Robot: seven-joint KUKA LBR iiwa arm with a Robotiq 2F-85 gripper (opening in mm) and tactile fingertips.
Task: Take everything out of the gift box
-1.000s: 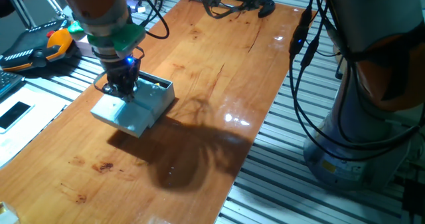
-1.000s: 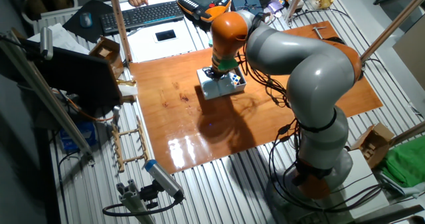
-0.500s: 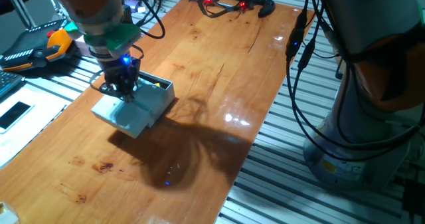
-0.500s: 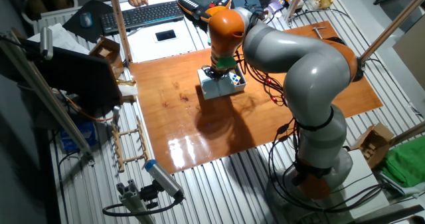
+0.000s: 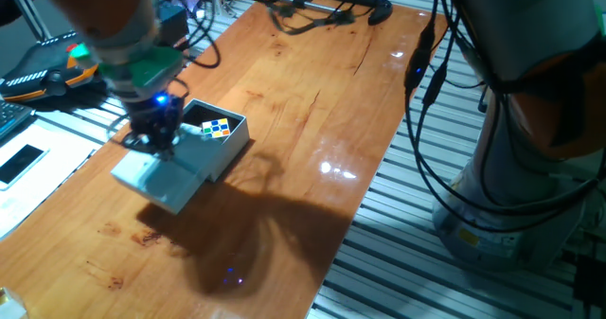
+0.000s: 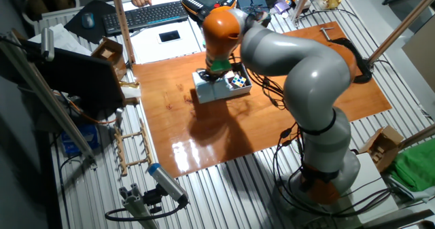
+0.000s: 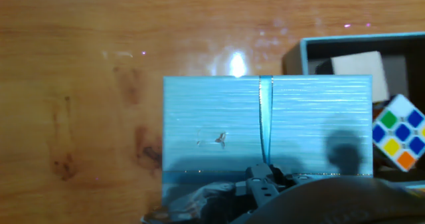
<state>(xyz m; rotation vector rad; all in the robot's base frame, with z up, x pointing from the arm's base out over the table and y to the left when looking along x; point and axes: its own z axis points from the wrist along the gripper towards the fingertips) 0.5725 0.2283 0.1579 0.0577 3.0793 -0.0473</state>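
Note:
The gift box (image 5: 232,141) stands on the wooden table, pale blue with a dark inside. Its flat lid (image 5: 159,179) with the ribbon (image 7: 265,117) is off to one side, still overlapping one edge of the box. My gripper (image 5: 156,137) is shut on the lid at the ribbon, as the hand view shows at my gripper (image 7: 264,179). Inside the uncovered part of the box lie a multicoloured puzzle cube (image 7: 398,134) and a pale tan block (image 7: 358,66). The cube (image 5: 218,128) also shows from the side, and the cube (image 6: 237,81) from above beside the lid (image 6: 206,93). The rest of the box's inside is hidden by the lid.
The table (image 5: 312,92) is long and glossy, with a metal slatted frame around it. A keyboard (image 6: 143,15), a teach pendant (image 5: 57,68) and cables (image 5: 322,2) lie beyond the table's edges. The arm's base (image 6: 326,168) stands at one side.
My gripper has slid the lid sideways off the box, away from the cube's side. The puzzle cube, partly in view before, and the tan block are now uncovered.

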